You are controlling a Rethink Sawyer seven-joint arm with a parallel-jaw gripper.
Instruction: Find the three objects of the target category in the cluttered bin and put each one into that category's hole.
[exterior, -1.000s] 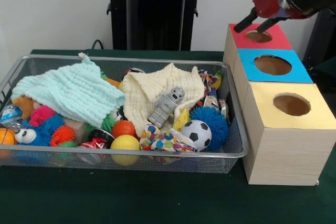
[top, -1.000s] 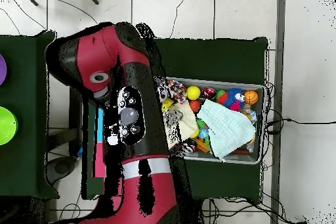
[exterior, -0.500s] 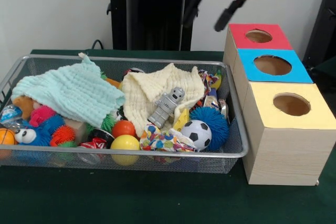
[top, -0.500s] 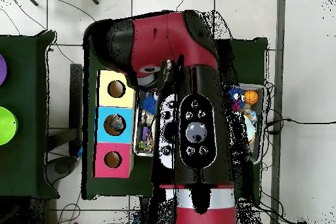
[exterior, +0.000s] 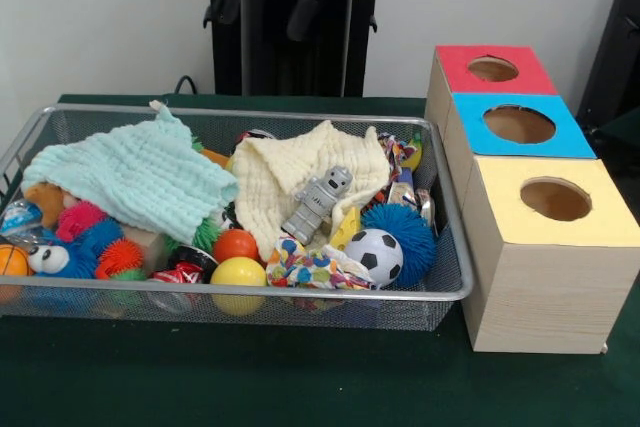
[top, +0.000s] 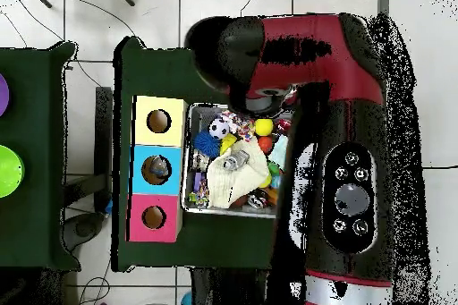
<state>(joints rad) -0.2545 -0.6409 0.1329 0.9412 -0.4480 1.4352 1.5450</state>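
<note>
The wire mesh bin (exterior: 440, 282) sits on the dark green tabletop (exterior: 300, 387), heaped with toys and cloths. Beside the bin stands the wooden box (exterior: 540, 277) with three round holes on top: a red panel (exterior: 492, 69), a blue panel (exterior: 520, 125) and a yellow panel (exterior: 555, 199). Inside the bin, a grey toy robot (exterior: 316, 204) lies tilted on a cream waffle cloth (exterior: 275, 182); a pale mint waffle cloth (exterior: 135, 177) covers the end of the bin farthest from the box. Along the bin's front wall lie a black-and-white football (exterior: 374, 255), a spiky blue ball (exterior: 405, 232), a yellow ball (exterior: 239, 273) and an orange ball (exterior: 236, 244). The gripper (exterior: 265, 2) hangs above the bin, its two dark fingers (exterior: 303, 9) spread apart and holding nothing. In the overhead view the red and black arm (top: 344, 176) covers much of the bin.
</note>
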